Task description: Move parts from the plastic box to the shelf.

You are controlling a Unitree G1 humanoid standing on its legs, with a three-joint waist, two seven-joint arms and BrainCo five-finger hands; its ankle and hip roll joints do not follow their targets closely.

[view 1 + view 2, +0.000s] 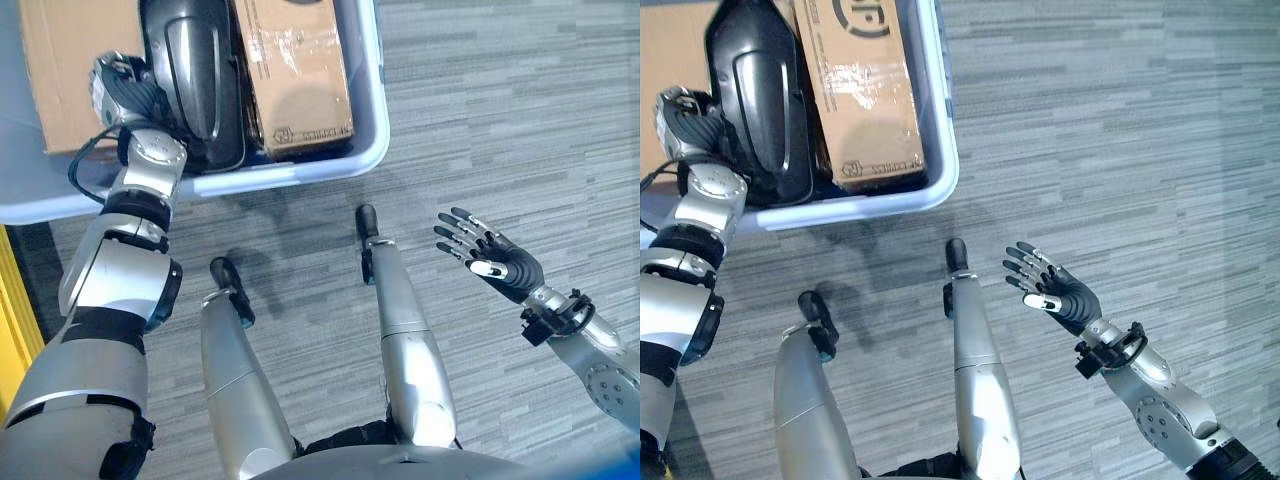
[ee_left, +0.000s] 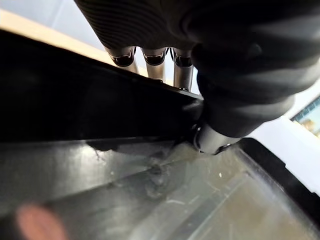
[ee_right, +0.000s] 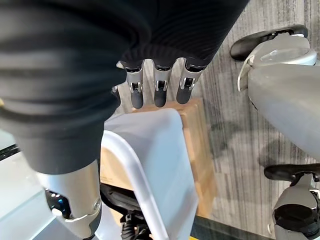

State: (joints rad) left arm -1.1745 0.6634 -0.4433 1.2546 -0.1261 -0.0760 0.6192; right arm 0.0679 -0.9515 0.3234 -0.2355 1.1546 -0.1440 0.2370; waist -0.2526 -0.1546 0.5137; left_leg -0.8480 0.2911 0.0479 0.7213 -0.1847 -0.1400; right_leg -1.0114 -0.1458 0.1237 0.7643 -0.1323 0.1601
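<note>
A pale blue plastic box [image 1: 330,165] sits on the grey striped carpet floor [image 1: 500,110] at the far left of the scene. Inside it a glossy black moulded part [image 1: 195,75] lies lengthwise, wedged between a cardboard box [image 1: 300,70] on its right and a second, plain cardboard box [image 1: 70,60] on its left.

The left hand [image 1: 120,90] reaches into the plastic box at the black part's left edge, its dark ribbed cover pressed against the part. In the left wrist view the fingers [image 2: 155,62] run down behind the part's black rim while the thumb [image 2: 215,137] bears on its shiny inner face, so the part sits pinched between them, though the fingertips are hidden behind the rim.

The right hand [image 1: 1055,290] hangs over bare carpet, well to the right of the box and nearer the robot, palm facing inward, fingers straight and spread, holding nothing.

A yellow strip [image 1: 15,310] runs along the floor at the left edge.
</note>
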